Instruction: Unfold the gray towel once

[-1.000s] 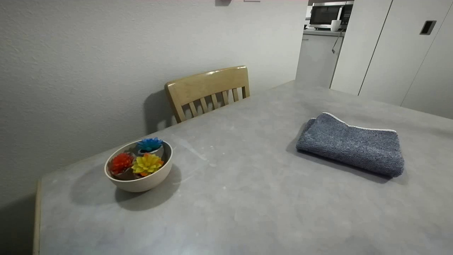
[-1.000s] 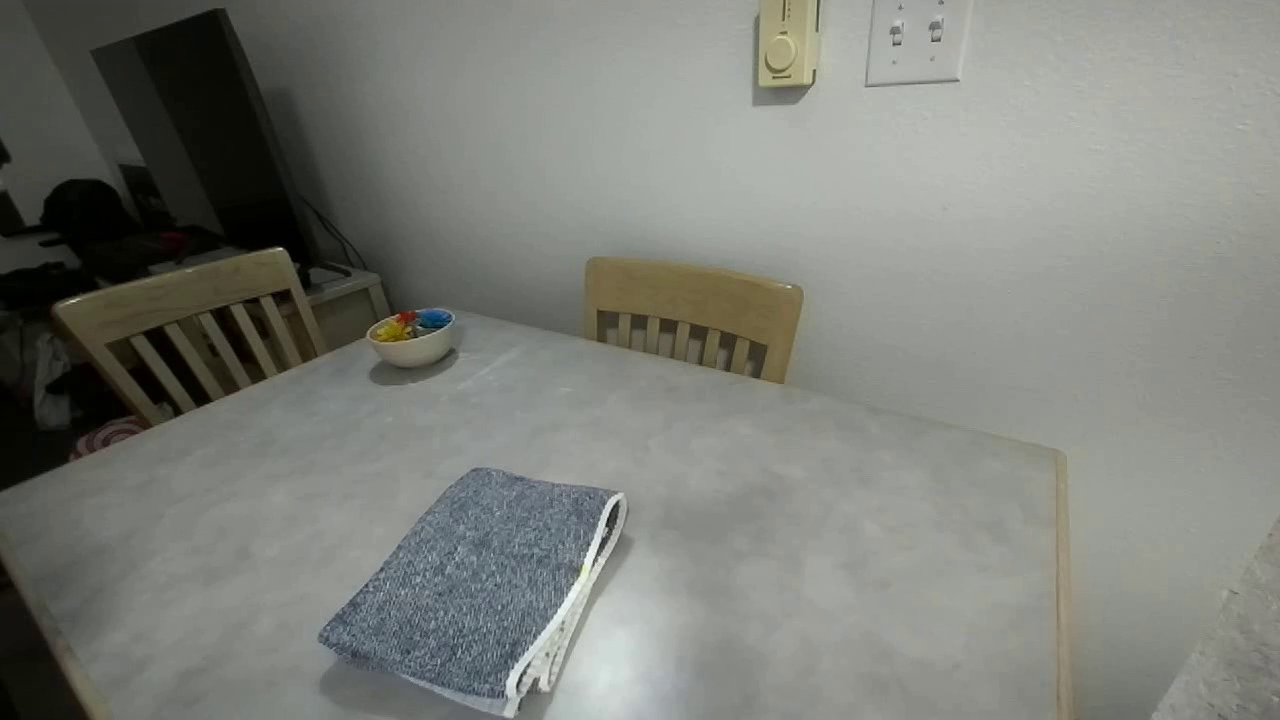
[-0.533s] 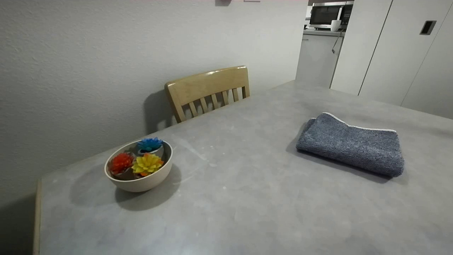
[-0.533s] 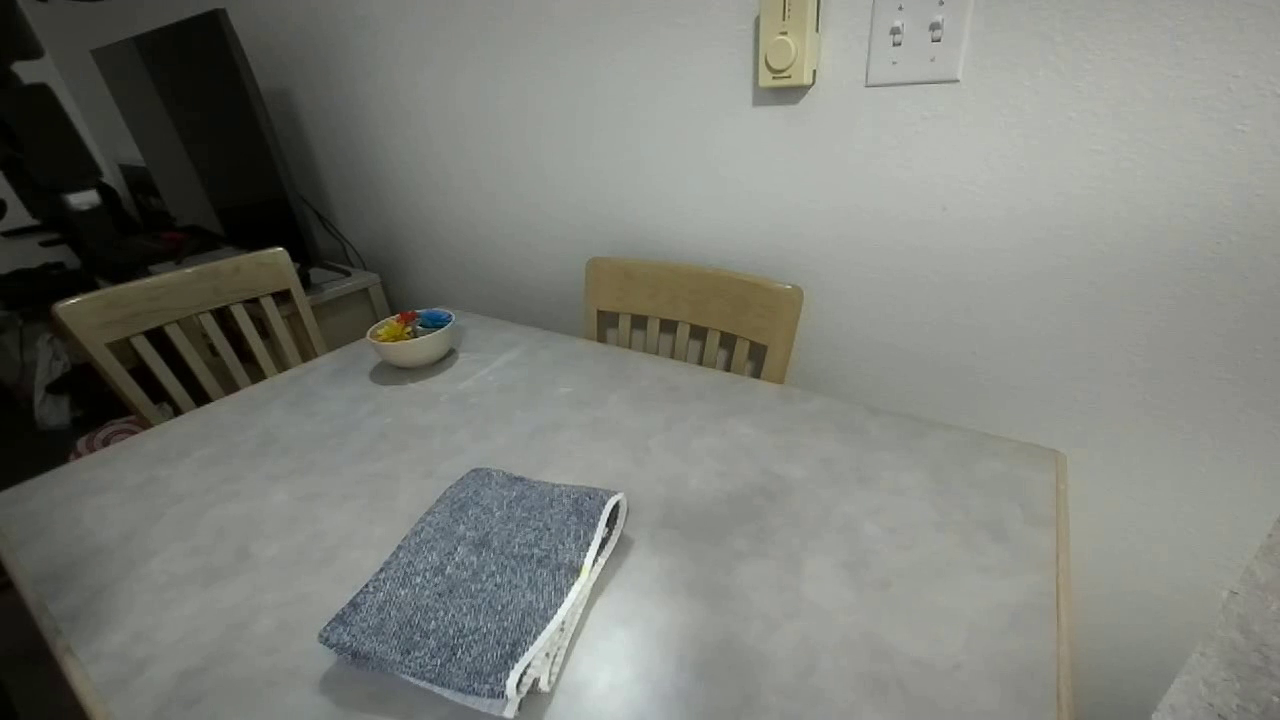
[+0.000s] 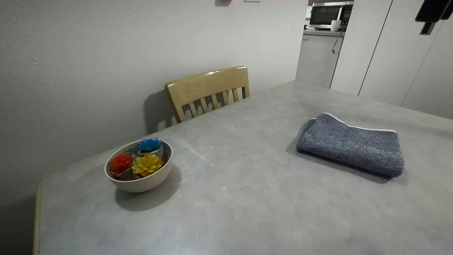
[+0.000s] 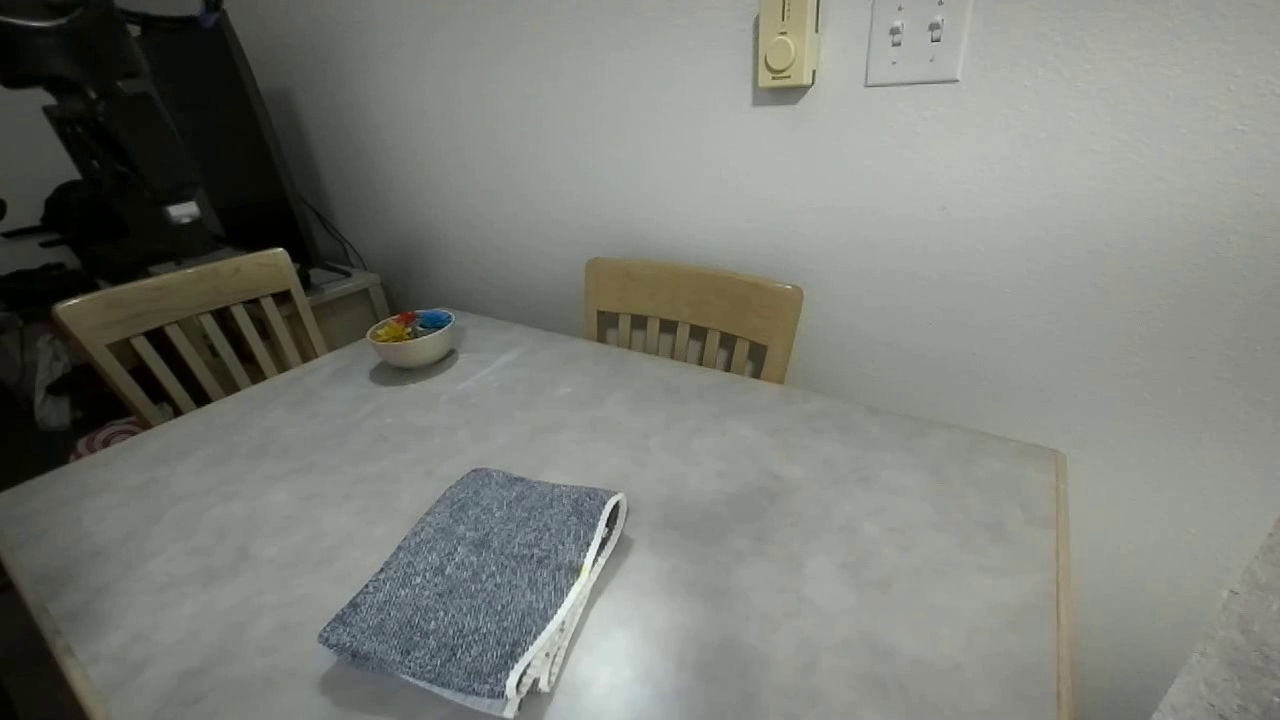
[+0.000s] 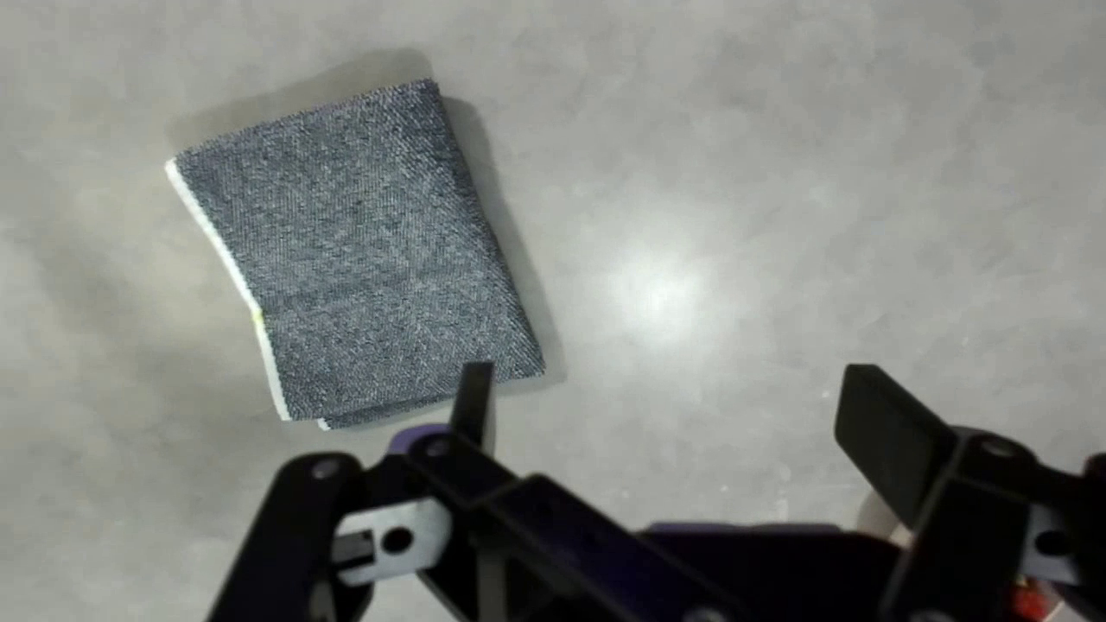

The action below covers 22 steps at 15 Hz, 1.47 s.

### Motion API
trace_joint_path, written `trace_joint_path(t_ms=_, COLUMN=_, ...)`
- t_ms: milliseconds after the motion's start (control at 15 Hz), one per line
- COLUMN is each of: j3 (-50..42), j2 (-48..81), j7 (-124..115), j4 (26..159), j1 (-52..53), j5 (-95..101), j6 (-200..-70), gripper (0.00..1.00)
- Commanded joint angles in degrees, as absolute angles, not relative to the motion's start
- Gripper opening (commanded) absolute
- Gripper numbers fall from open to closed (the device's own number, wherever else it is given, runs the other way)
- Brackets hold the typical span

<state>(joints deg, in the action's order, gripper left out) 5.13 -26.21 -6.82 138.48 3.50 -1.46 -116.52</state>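
The gray towel (image 5: 350, 147) lies folded on the table in both exterior views, its white-edged layers showing along one side of the towel (image 6: 480, 590). In the wrist view the towel (image 7: 354, 259) is at upper left, with its white hem facing left. My gripper (image 7: 670, 380) is wide open above the table, nothing between its fingers. Its left finger (image 7: 473, 402) overlaps the towel's lower right corner in that picture, but the gripper is well above the cloth. Only dark finger ends (image 5: 432, 10) enter an exterior view, at the top right corner.
A cream bowl (image 5: 152, 182) holding red, yellow and blue succulents stands near the table's far corner from the towel. Wooden chairs (image 6: 690, 290) (image 6: 190, 290) stand against the table edges. The dark arm (image 6: 110, 130) hangs at upper left before a black screen.
The arm has come into view from the upper left in an exterior view, and finger ends now show at the top right in an exterior view. The towel and bowl have not moved.
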Motion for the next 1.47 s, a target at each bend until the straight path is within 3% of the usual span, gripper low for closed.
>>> trace_joint_path(t_ms=0, j3=4.55, j2=-26.2, j7=-5.78, j4=137.84, j1=3.14, j5=-0.89, j6=-115.4, gripper=1.0)
trace_joint_path(t_ms=733, j3=-2.09, j2=-22.59, j7=-1.08, j4=135.07, j1=-0.74, j5=0.19, j6=-122.33, gripper=1.0)
trace_joint_path(t_ms=1333, j3=-8.11, j2=-10.82, j7=2.58, j4=125.11, j1=-6.88, j5=7.75, j6=-112.23, gripper=1.0)
trace_joint_path(t_ms=1400, j3=-7.65, j2=-14.69, j7=0.91, j4=129.0, j1=-6.18, j5=5.66, j6=-115.8, gripper=1.0)
